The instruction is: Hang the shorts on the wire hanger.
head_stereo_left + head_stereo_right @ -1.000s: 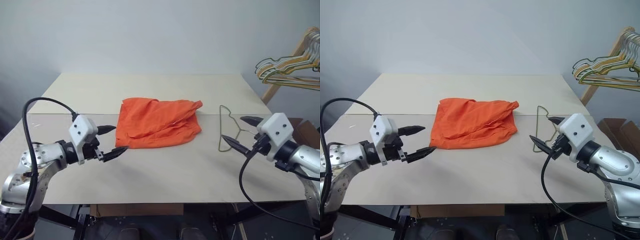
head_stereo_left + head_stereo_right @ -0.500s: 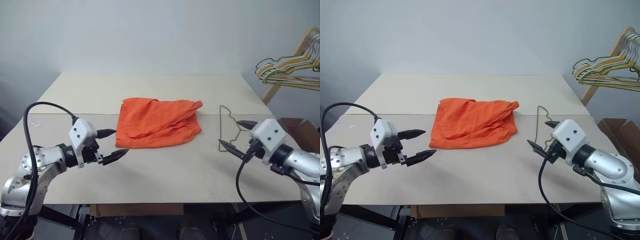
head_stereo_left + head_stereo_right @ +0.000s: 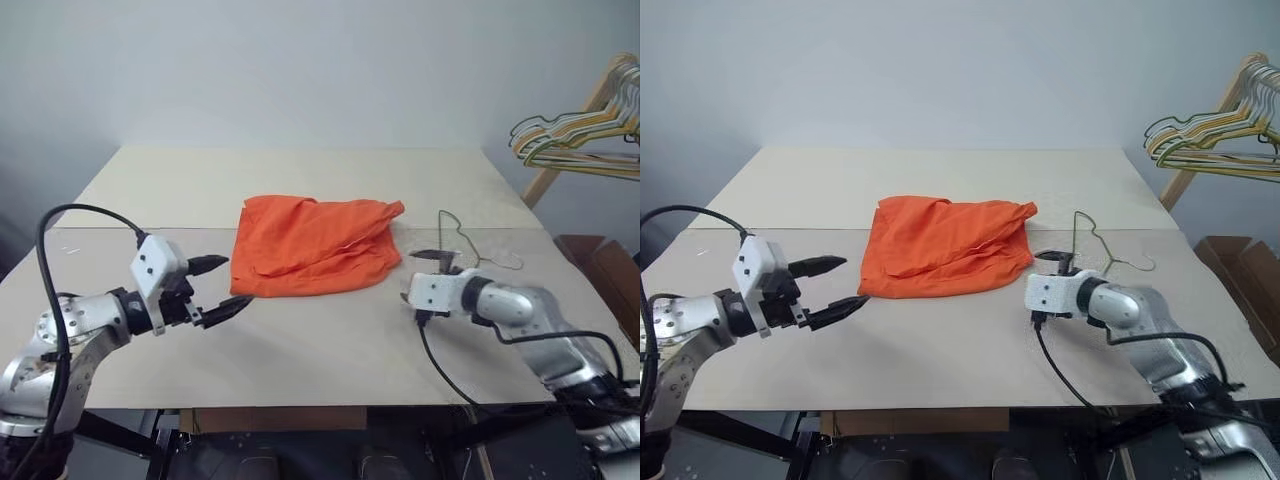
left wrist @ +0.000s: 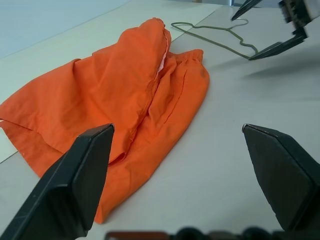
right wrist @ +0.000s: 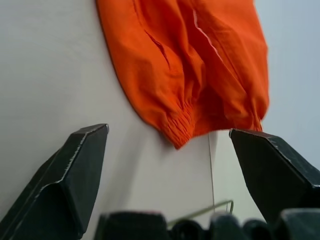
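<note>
The orange shorts (image 3: pixel 315 245) lie crumpled in the middle of the pale table (image 3: pixel 300 350). The thin wire hanger (image 3: pixel 462 240) lies flat just to their right, hook pointing right. My right gripper (image 3: pixel 412 276) hangs low over the table, open and empty, between the shorts' right edge and the hanger. In the right wrist view the gathered waistband (image 5: pixel 177 127) and a strand of the hanger (image 5: pixel 210 165) lie ahead of its fingers. My left gripper (image 3: pixel 235 282) is open and empty by the shorts' front left corner. The left wrist view shows the shorts (image 4: pixel 115 100), the hanger (image 4: pixel 215 37) and the right gripper (image 4: pixel 255 30).
A bunch of coloured wire hangers (image 3: pixel 575 140) hangs on a wooden rack at the far right, off the table. A brown box (image 3: pixel 605 265) stands beside the table's right edge. A seam (image 3: pixel 120 228) runs across the tabletop behind the shorts.
My right gripper has dropped and swung left, rolling at the wrist, from over the hanger to the shorts' right edge. The left gripper, shorts and hanger have stayed put.
</note>
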Controlling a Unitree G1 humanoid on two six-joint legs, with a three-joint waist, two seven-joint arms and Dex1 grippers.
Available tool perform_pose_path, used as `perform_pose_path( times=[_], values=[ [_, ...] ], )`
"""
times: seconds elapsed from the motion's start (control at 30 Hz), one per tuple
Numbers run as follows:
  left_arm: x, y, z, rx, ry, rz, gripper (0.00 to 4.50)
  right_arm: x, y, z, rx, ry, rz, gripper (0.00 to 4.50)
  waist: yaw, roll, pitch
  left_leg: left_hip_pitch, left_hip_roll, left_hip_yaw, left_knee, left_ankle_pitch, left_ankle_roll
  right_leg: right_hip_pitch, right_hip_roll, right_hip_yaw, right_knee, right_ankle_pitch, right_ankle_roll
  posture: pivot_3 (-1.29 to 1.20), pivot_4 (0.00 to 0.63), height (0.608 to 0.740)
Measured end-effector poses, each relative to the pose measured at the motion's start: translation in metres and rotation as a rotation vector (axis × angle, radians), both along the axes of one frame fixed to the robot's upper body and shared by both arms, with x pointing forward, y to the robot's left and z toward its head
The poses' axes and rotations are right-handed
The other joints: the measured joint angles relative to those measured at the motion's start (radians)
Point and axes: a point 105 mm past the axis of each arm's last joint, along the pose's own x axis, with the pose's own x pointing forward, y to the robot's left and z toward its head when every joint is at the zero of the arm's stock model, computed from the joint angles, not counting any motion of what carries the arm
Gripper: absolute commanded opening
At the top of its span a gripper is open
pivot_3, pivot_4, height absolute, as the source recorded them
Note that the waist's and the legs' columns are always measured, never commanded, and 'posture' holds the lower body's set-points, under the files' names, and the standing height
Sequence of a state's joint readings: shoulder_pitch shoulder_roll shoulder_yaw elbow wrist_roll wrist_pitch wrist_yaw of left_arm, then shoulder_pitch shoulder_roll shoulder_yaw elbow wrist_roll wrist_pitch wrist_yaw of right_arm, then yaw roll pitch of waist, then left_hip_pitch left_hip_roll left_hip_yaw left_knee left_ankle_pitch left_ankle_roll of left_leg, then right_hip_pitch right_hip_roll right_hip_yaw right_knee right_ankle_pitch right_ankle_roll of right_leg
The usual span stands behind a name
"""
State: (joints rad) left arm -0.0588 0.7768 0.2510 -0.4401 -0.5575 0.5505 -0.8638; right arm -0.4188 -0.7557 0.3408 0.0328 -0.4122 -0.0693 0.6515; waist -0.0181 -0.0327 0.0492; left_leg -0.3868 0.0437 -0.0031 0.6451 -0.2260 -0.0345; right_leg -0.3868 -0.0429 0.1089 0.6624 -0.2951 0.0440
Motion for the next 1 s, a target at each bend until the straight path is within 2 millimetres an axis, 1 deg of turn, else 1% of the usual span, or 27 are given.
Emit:
perform_pose_path(
  times=[0.1,0.17,0.23,0.3,0.4,0.47,0.5,0.6,0.8,0.87,0.97,1.0],
  values=[
    [0.000,-0.001,0.000,-0.003,-0.001,-0.002,4.47,0.015,0.005,-0.018,-0.081,0.002,0.018,4.49,0.000,0.000,0.000,-0.001,0.000,0.000,0.000,0.000,0.000,0.000,0.000,0.000,0.000,0.000,0.000,0.03,0.041,0.740],
    [0.000,-0.002,0.000,-0.006,-0.002,0.000,4.47,0.028,0.005,-0.025,-0.120,-0.025,-0.003,4.49,-0.001,0.000,0.000,0.000,0.000,0.000,0.000,0.000,0.000,0.000,0.000,0.000,0.000,0.000,-0.001,0.04,0.039,0.740],
    [0.000,-0.003,0.000,-0.011,-0.002,0.001,4.47,0.044,0.008,-0.023,-0.163,-0.083,-0.009,4.49,-0.004,0.000,0.000,0.000,0.000,0.000,0.000,0.000,0.000,0.000,0.000,0.000,0.001,0.001,-0.001,0.04,0.039,0.740],
    [-0.001,-0.005,-0.001,-0.018,-0.001,-0.003,4.47,0.058,0.005,-0.023,-0.237,-0.139,-0.021,4.49,-0.007,0.000,0.000,0.001,0.000,0.000,0.000,0.000,0.000,0.000,0.000,0.000,0.001,0.001,-0.001,0.05,0.038,0.740],
    [-0.002,-0.007,-0.002,-0.022,0.009,-0.002,4.47,0.072,0.004,-0.023,-0.298,-0.191,-0.025,4.49,-0.011,0.000,0.000,0.000,0.000,-0.001,0.000,0.000,0.000,0.000,0.000,0.000,0.001,0.001,-0.001,0.05,0.039,0.740],
    [-0.002,-0.007,-0.002,-0.023,0.012,0.001,4.50,0.077,0.005,-0.023,-0.319,-0.203,-0.014,4.13,-0.015,0.000,0.000,0.000,0.000,-0.001,0.000,0.000,0.000,0.000,0.000,0.000,0.001,0.001,-0.001,0.05,0.040,0.740],
    [-0.002,-0.007,-0.003,-0.023,0.012,0.003,4.50,0.077,0.005,-0.025,-0.328,-0.199,-0.005,3.87,-0.017,0.000,0.000,0.000,0.000,-0.001,0.000,0.000,0.000,0.000,0.000,0.000,0.001,0.001,-0.001,0.05,0.040,0.740],
    [-0.002,-0.006,-0.004,-0.023,0.017,0.009,4.50,0.076,0.005,-0.032,-0.345,-0.181,0.030,2.86,-0.022,0.000,0.000,0.001,0.000,-0.001,0.000,0.000,0.000,0.000,0.000,0.000,0.002,0.001,-0.001,0.06,0.042,0.740],
    [-0.002,-0.008,-0.009,0.007,0.020,0.007,4.50,0.074,0.007,-0.043,-0.357,-0.167,0.058,0.61,-0.028,0.000,0.000,0.001,0.000,-0.001,0.000,0.000,0.000,0.000,0.000,0.000,0.002,0.001,-0.001,0.06,0.041,0.740],
    [-0.002,-0.008,-0.012,0.042,0.009,-0.005,4.50,0.074,0.008,-0.043,-0.363,-0.167,0.067,0.02,-0.028,0.000,0.000,0.001,0.000,-0.001,0.000,0.000,0.000,0.000,0.000,0.000,0.002,0.001,-0.001,0.06,0.039,0.740],
    [-0.001,-0.005,-0.020,0.099,0.012,-0.022,4.50,0.075,0.009,-0.042,-0.371,-0.183,0.079,0.02,-0.028,0.000,0.000,0.001,0.000,-0.001,0.000,0.000,0.000,0.000,0.000,0.000,0.002,0.001,-0.002,0.06,0.039,0.740],
    [0.001,-0.001,-0.025,0.136,0.016,-0.025,4.50,0.074,0.011,-0.041,-0.371,-0.189,0.091,0.02,-0.028,0.000,0.000,0.001,0.000,-0.001,0.000,0.000,0.000,0.000,0.000,0.000,0.002,0.001,-0.002,0.06,0.039,0.740]
  ],
)
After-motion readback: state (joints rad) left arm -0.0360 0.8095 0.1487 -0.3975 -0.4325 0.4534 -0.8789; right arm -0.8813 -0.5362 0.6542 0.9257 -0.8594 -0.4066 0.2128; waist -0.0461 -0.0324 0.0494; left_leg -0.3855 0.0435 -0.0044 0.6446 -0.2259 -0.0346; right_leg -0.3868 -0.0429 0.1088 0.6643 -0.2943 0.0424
